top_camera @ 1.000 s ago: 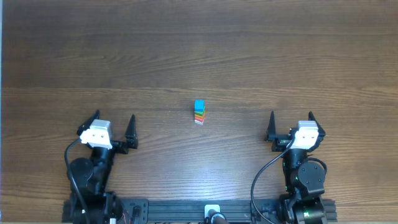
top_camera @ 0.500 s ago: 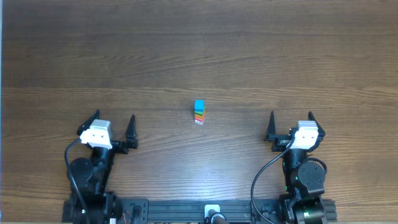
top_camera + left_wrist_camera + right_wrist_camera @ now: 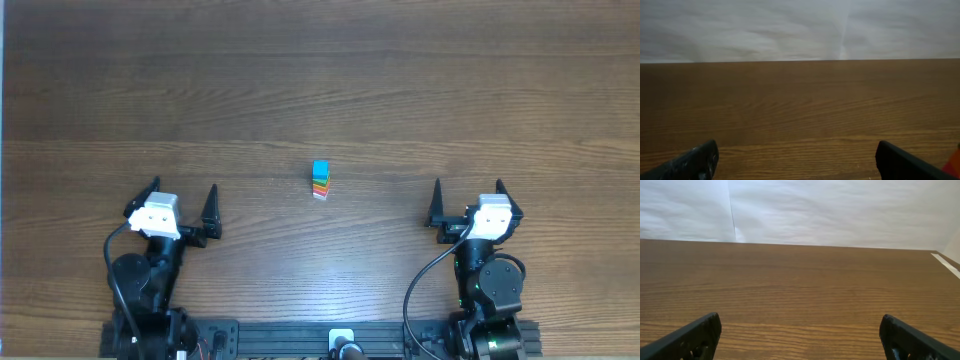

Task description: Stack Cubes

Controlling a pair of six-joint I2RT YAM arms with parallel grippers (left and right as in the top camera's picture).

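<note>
Dark wooden table (image 3: 320, 80) beneath pale wall (image 3: 840, 210).

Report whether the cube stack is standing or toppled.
Standing: the cube stack rises in one column, blue cube on top.

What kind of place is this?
Probably a robot lab: a left arm and right arm fixed at a wooden table, a plain white wall behind, and one small cube stack for practice.

Cube stack (image 3: 320, 180) blue over orange/red; tbl (image 3: 320, 80) brown.
</note>
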